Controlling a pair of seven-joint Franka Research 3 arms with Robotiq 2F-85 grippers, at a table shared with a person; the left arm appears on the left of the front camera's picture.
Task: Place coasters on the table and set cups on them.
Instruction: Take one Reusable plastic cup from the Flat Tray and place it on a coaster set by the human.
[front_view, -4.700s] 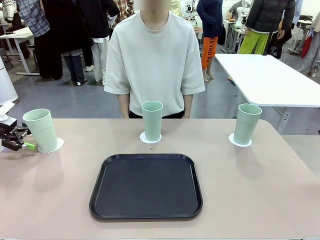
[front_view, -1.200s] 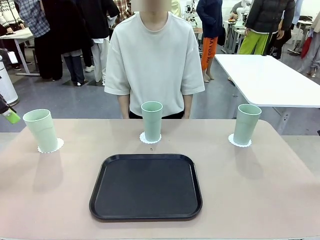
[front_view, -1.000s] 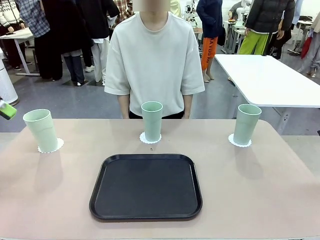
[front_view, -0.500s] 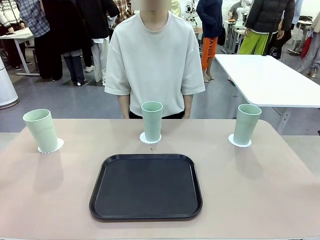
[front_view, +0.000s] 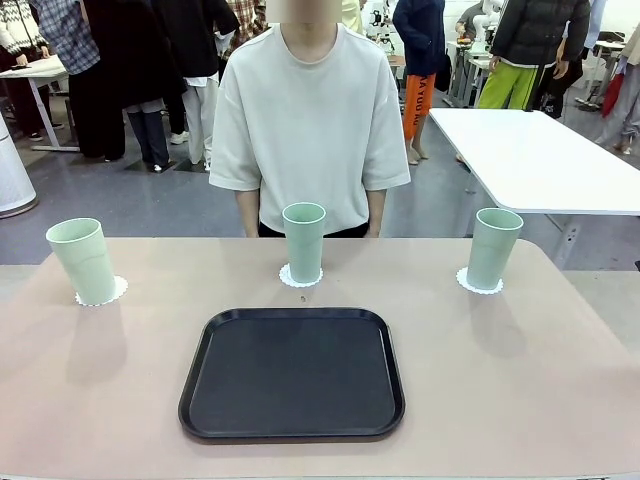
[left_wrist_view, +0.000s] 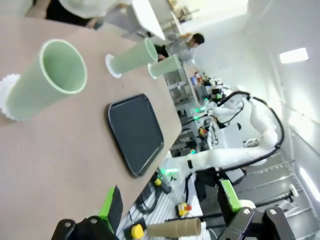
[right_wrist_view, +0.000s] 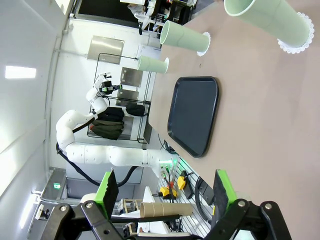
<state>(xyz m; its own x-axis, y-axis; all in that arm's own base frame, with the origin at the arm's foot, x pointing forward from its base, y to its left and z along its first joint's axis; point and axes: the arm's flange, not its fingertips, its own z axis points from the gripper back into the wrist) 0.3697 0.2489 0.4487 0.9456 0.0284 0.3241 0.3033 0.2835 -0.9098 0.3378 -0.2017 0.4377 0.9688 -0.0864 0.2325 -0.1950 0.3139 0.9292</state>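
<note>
A black rounded tray lay flat in the lower centre of the front view, its inside bare. In the left wrist view the same tray showed slanted at mid-frame, and in the right wrist view it sat right of centre, looking upright only because the view was turned sideways. A person in a pale short-sleeved shirt stood at upper centre, arms hanging down. A white table filled the right side behind. Several people stood in the upper left, beside another light table. A cardboard tube lay near the bottom of the right wrist view.
</note>
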